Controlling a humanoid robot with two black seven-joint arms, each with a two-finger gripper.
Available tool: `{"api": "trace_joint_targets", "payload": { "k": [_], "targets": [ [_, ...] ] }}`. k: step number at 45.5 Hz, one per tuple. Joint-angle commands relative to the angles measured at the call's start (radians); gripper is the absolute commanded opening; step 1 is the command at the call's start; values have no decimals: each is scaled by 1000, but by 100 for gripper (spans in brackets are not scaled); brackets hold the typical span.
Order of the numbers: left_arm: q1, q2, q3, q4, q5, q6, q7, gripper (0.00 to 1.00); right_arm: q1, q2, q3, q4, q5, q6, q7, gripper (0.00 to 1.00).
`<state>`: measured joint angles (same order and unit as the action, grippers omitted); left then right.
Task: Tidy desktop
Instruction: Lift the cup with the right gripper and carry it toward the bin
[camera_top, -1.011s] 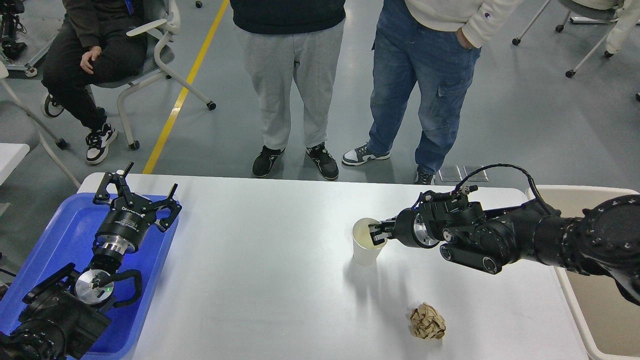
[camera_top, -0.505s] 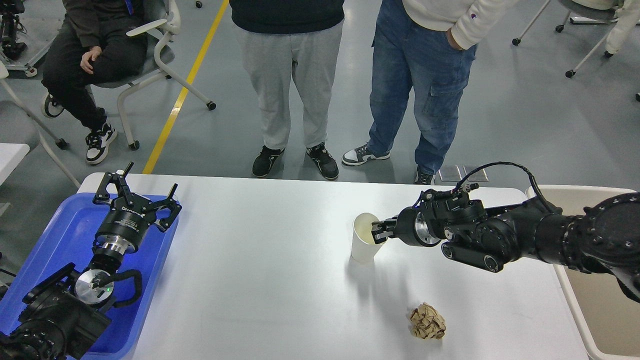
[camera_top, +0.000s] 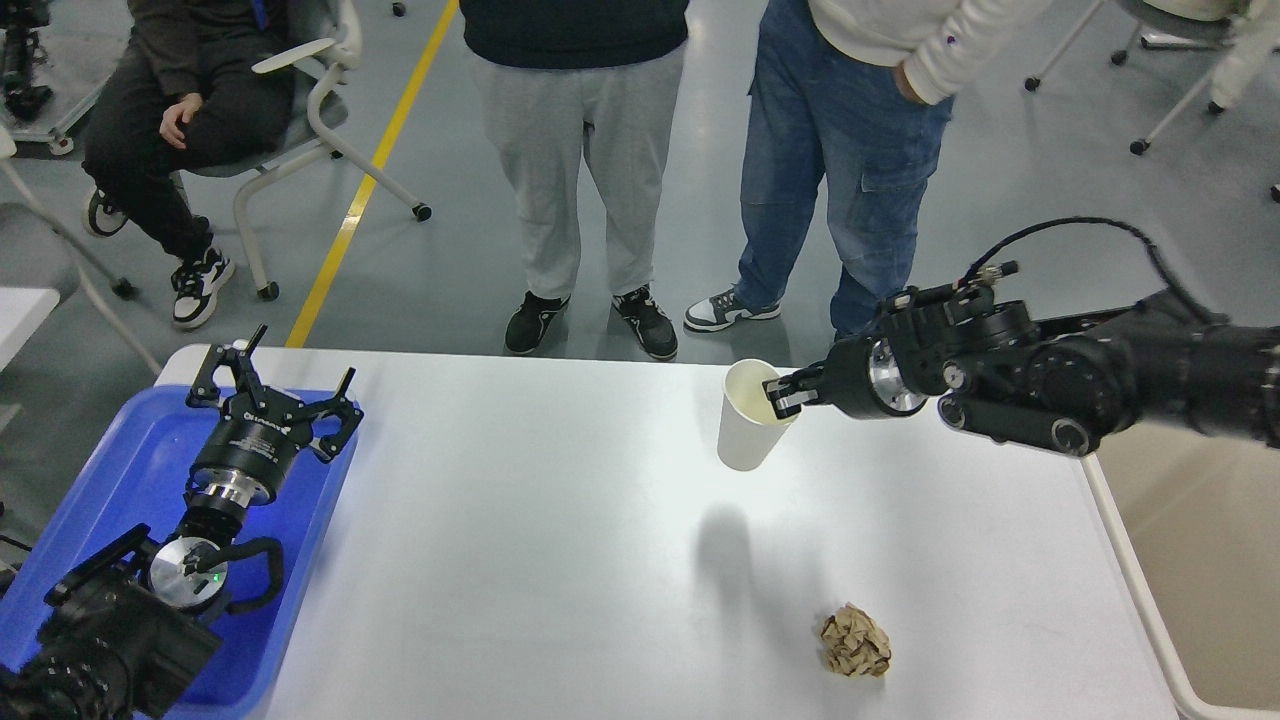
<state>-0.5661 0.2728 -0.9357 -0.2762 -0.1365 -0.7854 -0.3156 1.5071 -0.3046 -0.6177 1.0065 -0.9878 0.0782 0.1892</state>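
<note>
The right gripper (camera_top: 783, 399), pinched on the rim of a white paper cup (camera_top: 750, 430), has lifted it clear of the white desk (camera_top: 520, 540) within the last second, its shadow now alone on the surface. The left gripper (camera_top: 270, 385) hovers spread and empty over the blue tray (camera_top: 120, 470). A crumpled brown paper ball (camera_top: 855, 643) awaits clearing; the beige bin (camera_top: 1200, 590) stands alongside.

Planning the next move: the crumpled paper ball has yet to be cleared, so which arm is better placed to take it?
Probably the left. The right end effector is shut on the paper cup. The left end effector is open and free above the blue tray, though farther from the paper ball.
</note>
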Motion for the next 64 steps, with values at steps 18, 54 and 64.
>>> {"api": "trace_joint_targets", "payload": {
  "k": [18, 54, 64],
  "targets": [
    [0, 0, 0, 0, 0, 0, 0, 100, 386, -169, -5, 248, 61, 189, 7, 0],
    [0, 0, 0, 0, 0, 0, 0, 100, 276, -384, 85, 235, 69, 175, 3, 0],
    [0, 0, 0, 0, 0, 0, 0, 100, 141, -557, 202, 221, 71, 173, 3, 0]
  ]
}}
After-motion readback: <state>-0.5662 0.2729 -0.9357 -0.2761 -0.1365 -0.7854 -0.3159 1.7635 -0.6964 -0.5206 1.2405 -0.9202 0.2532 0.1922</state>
